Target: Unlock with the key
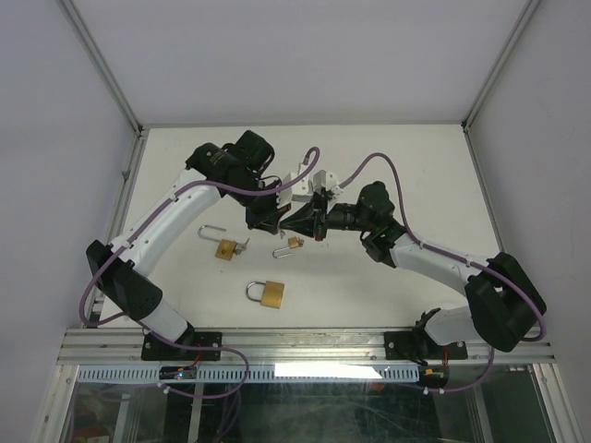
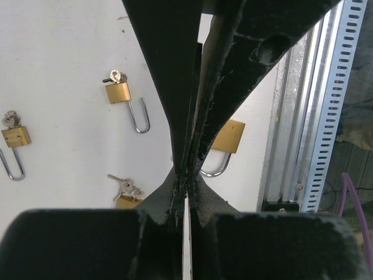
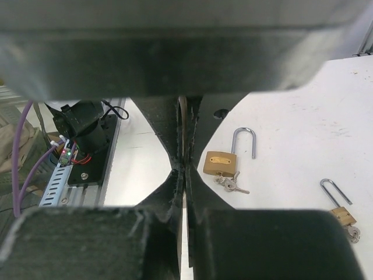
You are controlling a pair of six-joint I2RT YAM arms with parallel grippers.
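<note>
Closed padlock [image 1: 271, 295] lies flat on the white table [image 1: 416, 185], the nearest of four brass locks to the metal rail [image 1: 305, 346] at the table's front edge. Its shackle appears seated in the body, and no key shows in it from above.

Open padlock [image 1: 225, 249] lies to the left and farther from the rail. Its shackle is swung out and points toward the left arm. A key [image 1: 243, 245] projects from the right side of its body.

Small padlock [image 1: 295, 243] lies to the right of the open padlock, also with its shackle released. It sits well below the tips of both grippers.

Left gripper [image 1: 277, 224] reaches in from the left, angled downward toward the table centre. In the left wrist view, the left gripper [image 2: 187, 169] has its fingers pressed together along their length, with nothing visible between them.

Right gripper [image 1: 316, 226] reaches in from the right, tip to tip with the left gripper and near it. In the right wrist view, the right gripper [image 3: 183, 163] likewise has its fingers pressed together, pinching nothing that can be seen.
</note>
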